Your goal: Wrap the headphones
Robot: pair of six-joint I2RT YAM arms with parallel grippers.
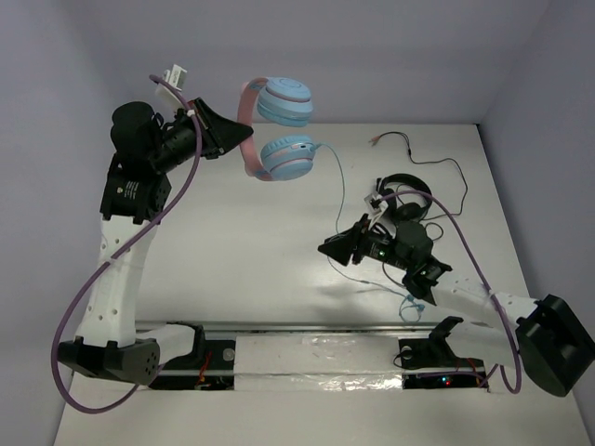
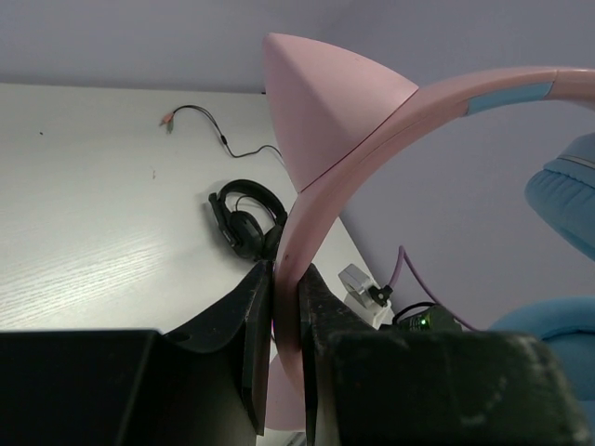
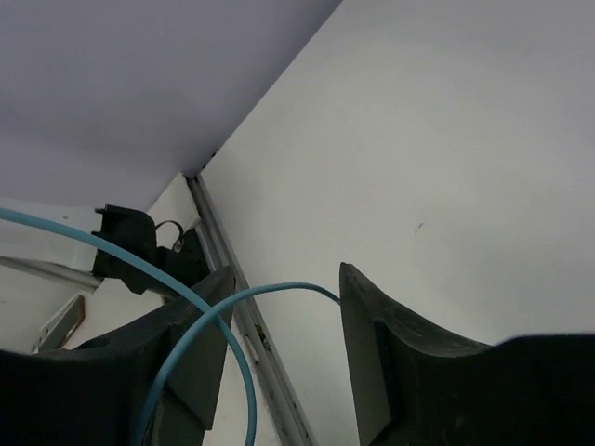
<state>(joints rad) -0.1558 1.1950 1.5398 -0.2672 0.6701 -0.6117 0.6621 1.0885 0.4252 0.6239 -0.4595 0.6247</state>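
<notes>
Left arm: my left gripper (image 1: 240, 139) is clamped on the pink headband (image 2: 321, 200) of the headphones (image 1: 284, 102). In the left wrist view both fingers (image 2: 257, 325) press flat against the band just below one cat ear (image 2: 325, 102). The headphones hang off the table (image 1: 232, 242) at its far left part. The two light-blue earcups lie one above the other in the overhead view, with the lower earcup (image 1: 286, 156) to the right of my grip.

Cable: the thin blue cable (image 1: 342, 190) leaves the lower earcup and runs down toward my right gripper (image 1: 327, 248). A further loop of it lies near the front edge of the table.

Right arm: the right gripper's jaws stand apart. In the right wrist view the cable (image 3: 200, 302) curves through the gap between them, and I see no pinch on it.

Other items: a black headset (image 1: 406, 197) with its black lead (image 1: 437, 163) lies on the table at the far right, just behind my right arm.
</notes>
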